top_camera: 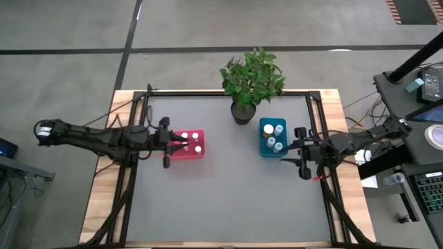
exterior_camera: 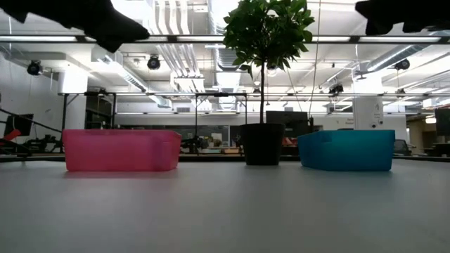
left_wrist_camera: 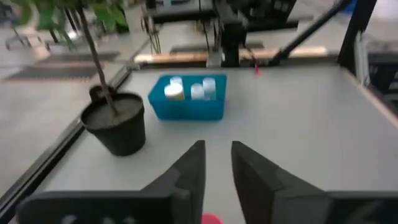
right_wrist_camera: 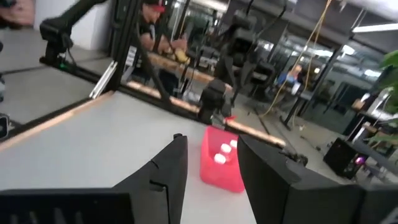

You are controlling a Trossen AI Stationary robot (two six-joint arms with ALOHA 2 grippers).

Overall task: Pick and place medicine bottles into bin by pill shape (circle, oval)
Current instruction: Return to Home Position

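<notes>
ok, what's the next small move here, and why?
Probably retract the left claw and right claw toward home: both are open and empty, and no bottles show loose on the table; they sit in the red bin and teal bin.

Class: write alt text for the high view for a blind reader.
A red bin and a teal bin on a grey table hold white-capped bottles, a potted plant behind them. The open left claw is at the red bin, the open right claw by the teal.
</notes>
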